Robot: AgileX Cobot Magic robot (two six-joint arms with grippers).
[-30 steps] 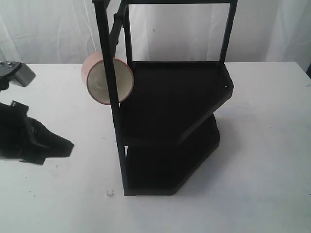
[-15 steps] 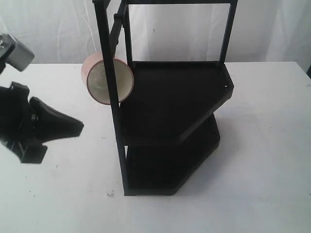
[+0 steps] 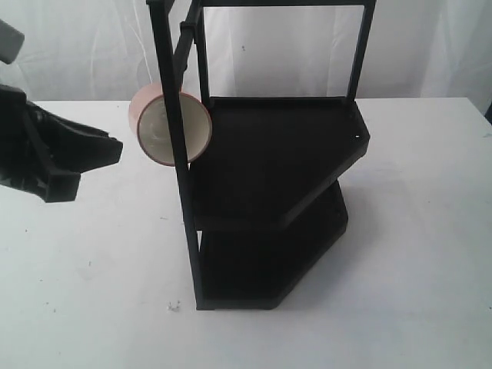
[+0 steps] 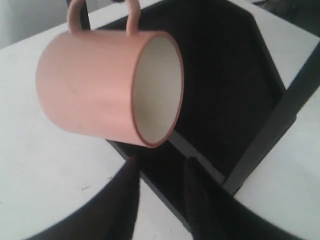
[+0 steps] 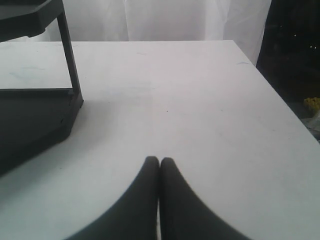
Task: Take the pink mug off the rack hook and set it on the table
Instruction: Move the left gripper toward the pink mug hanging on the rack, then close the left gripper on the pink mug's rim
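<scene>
The pink mug (image 3: pixel 171 127) hangs on its side at the black rack's front-left post (image 3: pixel 173 92), cream inside facing the exterior camera. Its handle (image 4: pixel 100 12) loops upward in the left wrist view; the rack hook itself does not show clearly. My left gripper (image 3: pixel 114 150) hovers above the white table (image 3: pixel 92 292), just left of the mug and at about its height. It is open, and its fingers (image 4: pixel 131 172) stop short of the mug (image 4: pixel 100 85) without touching it. My right gripper (image 5: pixel 159 161) is shut and empty over the table, and is out of the exterior view.
The tall black two-shelf rack (image 3: pixel 284 154) stands mid-table; its base corner (image 5: pixel 65 125) lies beside my right gripper. The table's edge (image 5: pixel 280 90) drops off on that gripper's other side. A small white speck (image 3: pixel 174 306) lies by the rack's front foot.
My left gripper has risen from low over the table to the mug's height and moved closer to it. The mug and the rack have not moved.
</scene>
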